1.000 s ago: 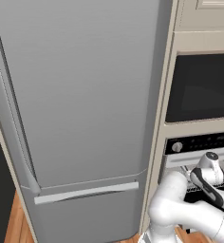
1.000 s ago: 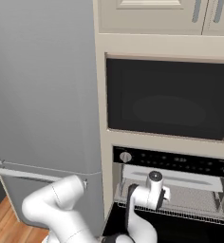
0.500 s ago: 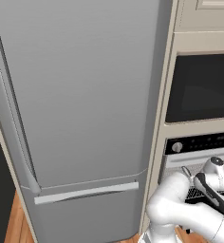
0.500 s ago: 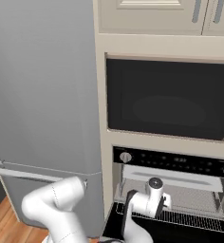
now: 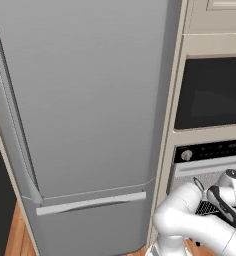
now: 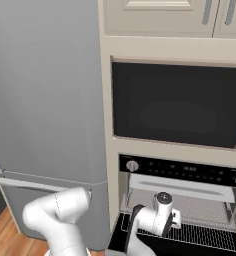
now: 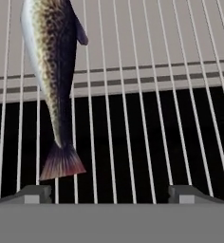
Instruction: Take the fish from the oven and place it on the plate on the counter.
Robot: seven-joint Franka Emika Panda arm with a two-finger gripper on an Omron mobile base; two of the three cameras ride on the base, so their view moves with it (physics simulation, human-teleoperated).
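Drawing back out of the oven (image 6: pixel 180 200): the gripper (image 7: pixel 109 192) is held spread wide, nothing between the jaws, over the rack (image 7: pixel 147 118). The fish (image 7: pixel 52 71) is seen lying on the rack wires, tail toward the camera, off toward the left fingertip rather than centred between the two. It is judged light, slick-skinned and somewhat soft; the tapering tail would likely slip, so a hold across the thick mid-body is advised, jaws set across its width. Fish and finger spacing are given by the hand view alone. Context is given by the base views: fridge (image 5: pixel 85 110) beside the oven column, control strip (image 6: pixel 180 172), arm (image 6: pixel 155 220) at the open cavity.
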